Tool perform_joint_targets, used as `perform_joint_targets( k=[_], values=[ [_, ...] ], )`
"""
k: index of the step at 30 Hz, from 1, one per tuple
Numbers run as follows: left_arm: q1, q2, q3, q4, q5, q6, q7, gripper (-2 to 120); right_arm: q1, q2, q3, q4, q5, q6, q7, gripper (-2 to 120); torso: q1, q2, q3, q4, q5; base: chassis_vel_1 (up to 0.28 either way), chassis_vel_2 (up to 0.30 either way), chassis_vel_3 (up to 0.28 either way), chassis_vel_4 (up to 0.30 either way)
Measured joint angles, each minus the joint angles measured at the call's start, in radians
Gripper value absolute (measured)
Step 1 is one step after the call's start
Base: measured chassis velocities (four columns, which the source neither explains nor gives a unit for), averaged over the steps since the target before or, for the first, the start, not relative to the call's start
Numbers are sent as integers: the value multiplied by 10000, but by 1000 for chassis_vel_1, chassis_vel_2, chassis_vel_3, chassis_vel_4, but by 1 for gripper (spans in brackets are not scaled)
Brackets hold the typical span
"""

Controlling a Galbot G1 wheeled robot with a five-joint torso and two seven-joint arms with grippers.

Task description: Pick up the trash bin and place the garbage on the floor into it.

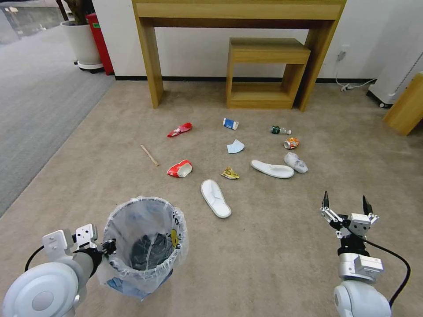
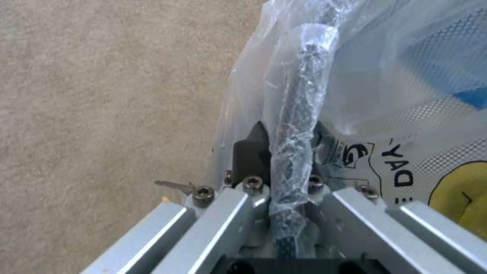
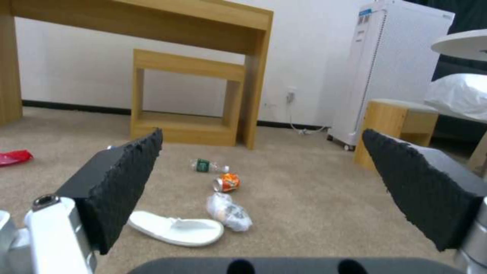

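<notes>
Bin (image 1: 145,246) rim sits clamped in left end effector (image 1: 108,247).

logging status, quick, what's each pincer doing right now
Left pincer: shut on the bag-wrapped rim of the trash bin.
Right pincer: open, holding nothing, above the floor.
</notes>
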Motion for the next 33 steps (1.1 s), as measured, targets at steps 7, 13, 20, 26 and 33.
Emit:
perform_joint_targets(
  k=[7,13,20,26,33],
  values=[
    [7,0,-16,-20,0,-8,5,0,-13,-8,-4,20,-4,-10,-9,100,0,0,1,0,0,-35,42,42,-38],
    [18,-21,-16,-26,12,-20,13,0,-25,-4,-37,29,6,-10,34,100,0,0,1,0,0,-39,42,43,-42],
    [25,-85,-2,-27,36,-29,17,0,-13,2,-108,74,49,-7,151,100,0,0,0,0,0,0,0,0,0],
    [53,-102,1,-26,54,-30,19,0,-44,8,-140,91,37,0,158,100,0,0,1,-1,0,0,0,0,0],
    [61,-102,0,-23,71,-34,21,0,-60,54,-156,108,-54,-4,184,100,0,0,1,0,0,0,0,0,0]
  ],
)
